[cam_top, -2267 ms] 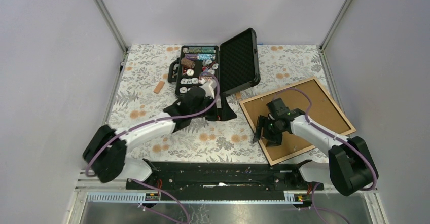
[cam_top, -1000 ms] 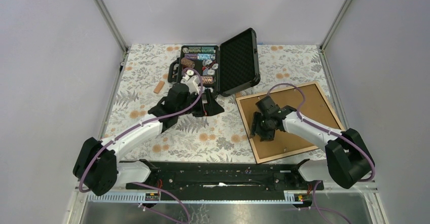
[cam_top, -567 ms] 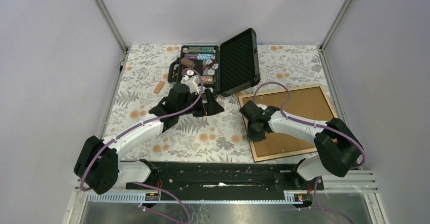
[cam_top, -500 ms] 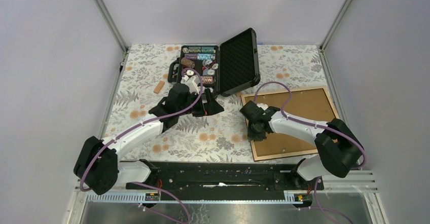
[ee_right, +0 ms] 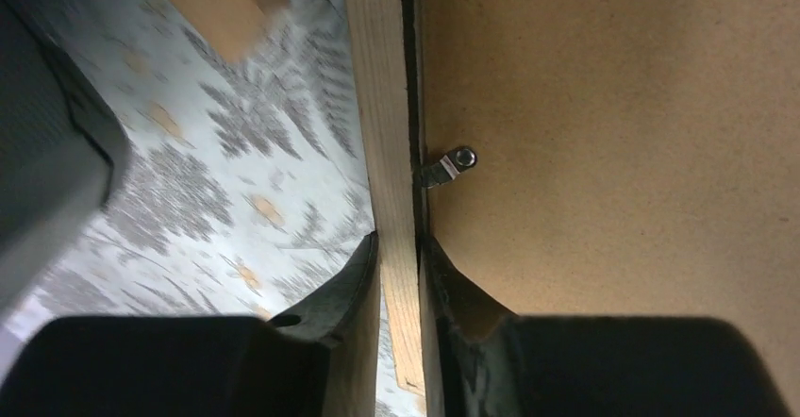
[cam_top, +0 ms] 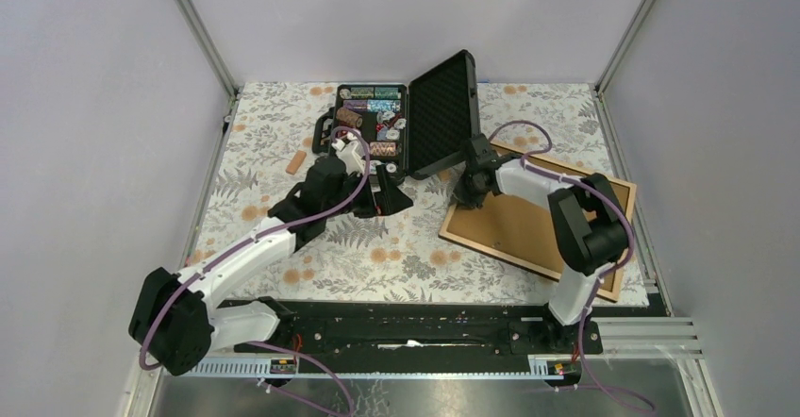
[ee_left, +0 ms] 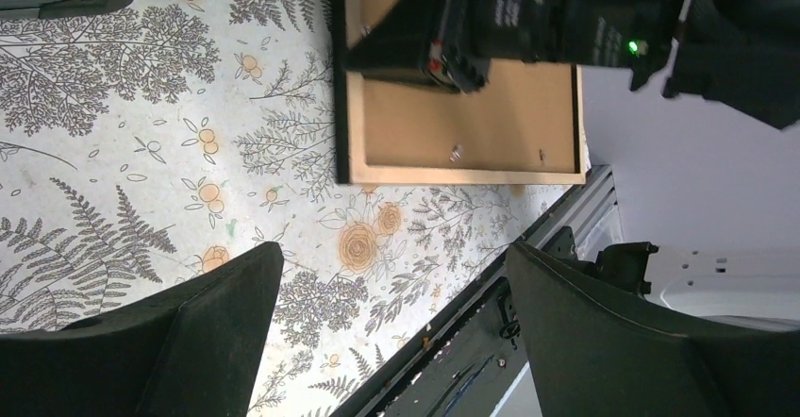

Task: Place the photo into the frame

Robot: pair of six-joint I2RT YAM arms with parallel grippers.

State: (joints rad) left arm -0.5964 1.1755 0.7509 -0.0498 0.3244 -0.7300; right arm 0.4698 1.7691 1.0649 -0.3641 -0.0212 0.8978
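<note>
You clamped the right claw (ee_right: 399, 247) on the frame (cam_top: 514, 230) and swung it round, ready for opening; left claw (ee_left: 391, 271) hung open.

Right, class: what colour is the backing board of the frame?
The backing board is plain brown, seen best in the right wrist view.

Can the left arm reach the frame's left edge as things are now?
Probably yes. The left gripper is open over bare cloth, with nothing between it and the frame. The right gripper clamps that edge only towards its near end.
</note>
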